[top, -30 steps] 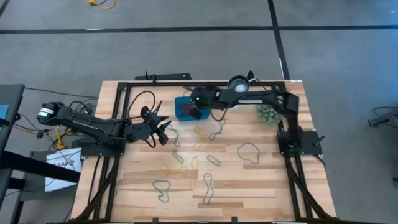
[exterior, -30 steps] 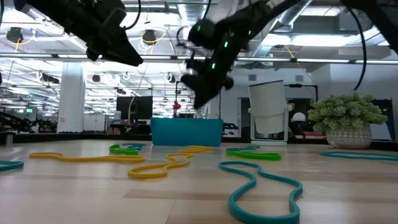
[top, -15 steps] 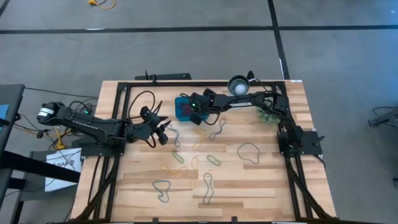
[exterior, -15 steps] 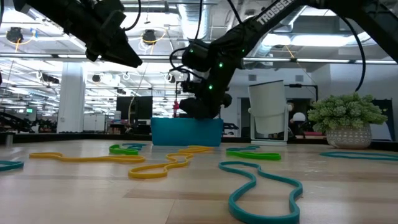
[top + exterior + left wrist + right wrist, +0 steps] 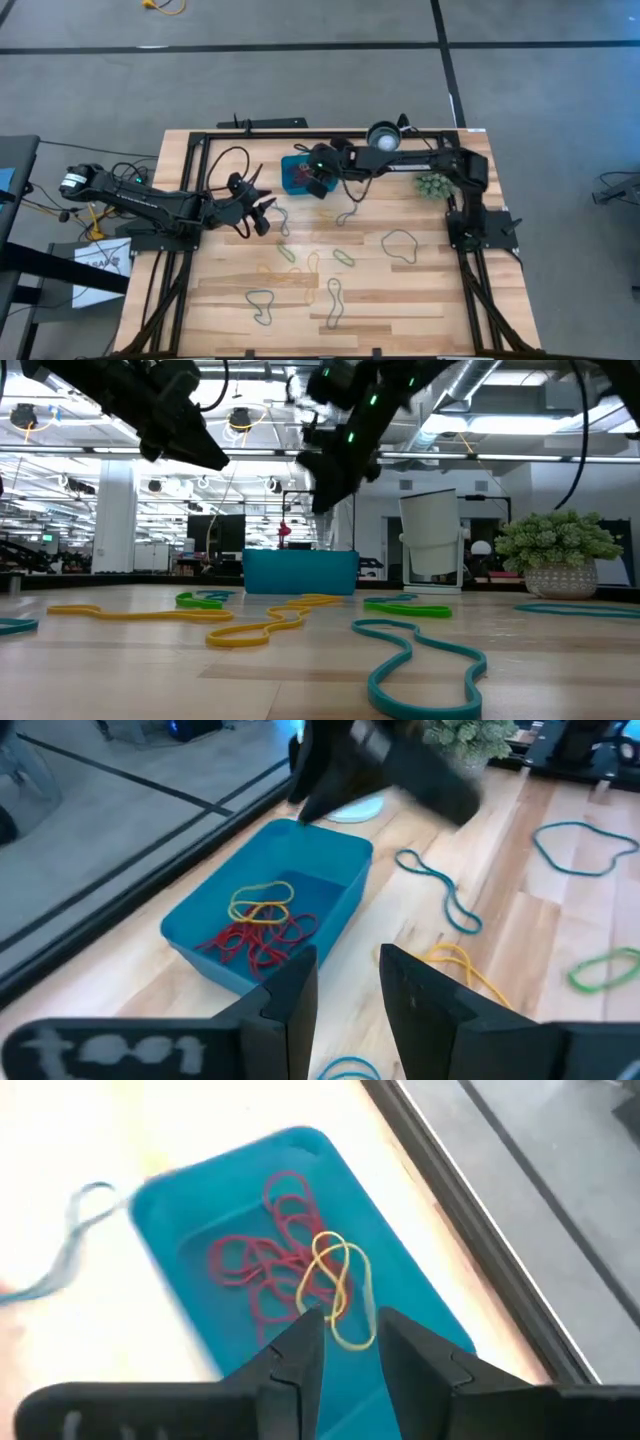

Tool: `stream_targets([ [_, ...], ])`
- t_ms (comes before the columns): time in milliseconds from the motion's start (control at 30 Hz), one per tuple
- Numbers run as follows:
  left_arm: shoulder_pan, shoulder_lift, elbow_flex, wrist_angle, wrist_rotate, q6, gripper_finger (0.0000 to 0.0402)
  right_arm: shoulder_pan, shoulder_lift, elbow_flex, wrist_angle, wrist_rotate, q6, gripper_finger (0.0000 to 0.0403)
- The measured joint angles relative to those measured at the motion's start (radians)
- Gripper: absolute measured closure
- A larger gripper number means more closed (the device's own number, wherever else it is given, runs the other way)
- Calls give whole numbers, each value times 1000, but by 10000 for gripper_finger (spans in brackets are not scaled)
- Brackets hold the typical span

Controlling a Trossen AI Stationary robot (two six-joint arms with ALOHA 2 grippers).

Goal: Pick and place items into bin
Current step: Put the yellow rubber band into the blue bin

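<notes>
I'm seeing the right gripper point(image 5: 318, 186) hovering above the bin point(image 5: 298, 174), fingers slightly parted, pinching nothing. Half a second ago it was dipped low at the bin; in the low view it's now lifted clear above the rim. The bin is sitting near the table's back edge, left of the white cup point(image 5: 382, 137), long axis running roughly left-to-right in the high view. Inside I'm counting one yellow band point(image 5: 338, 1294) lying on a tangle of red bands point(image 5: 268, 1270); the red count I can't tell. The left gripper point(image 5: 262, 216) is waiting near the table's left side, fingers slightly apart, empty, unmoved since earlier. I'm counting roughly ten loose bands on the wood, including one teal loop point(image 5: 401, 245) at right and one yellow band point(image 5: 268, 626) up front. One plant ball point(image 5: 431, 185) is sitting right of the bin.
</notes>
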Motion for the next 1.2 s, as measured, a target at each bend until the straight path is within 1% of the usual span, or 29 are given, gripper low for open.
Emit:
stream_targets([
  [100,0,0,0,0,8,-69,299,34,-79,0,-83,-2,34,310],
  [133,1,0,0,0,26,-104,299,49,-103,1,-105,-2,37,310],
  [200,9,1,0,7,94,-139,299,82,-151,1,-166,-2,39,310],
  [300,19,28,0,14,194,-148,299,138,-216,0,-242,-3,78,310],
  [433,34,127,0,93,268,-140,299,209,-300,0,-339,-3,125,310],
  [533,47,241,0,215,373,-106,299,256,-363,0,-391,-3,161,310],
  [600,49,320,0,315,419,-79,299,288,-405,0,-412,-2,186,310],
  [700,50,428,15,414,446,-40,299,334,-462,0,-446,-2,202,310],
  [800,52,526,71,426,486,-11,299,377,-510,0,-453,0,232,310],
  [900,52,621,141,424,491,19,299,416,-533,0,-452,1,240,310],
  [967,57,681,194,387,476,23,299,439,-536,-1,-456,1,240,310],
  [1100,83,776,300,235,458,14,299,468,-533,-1,-461,1,240,310],
  [1200,104,843,359,201,457,2,299,473,-516,-2,-472,1,240,310],
])
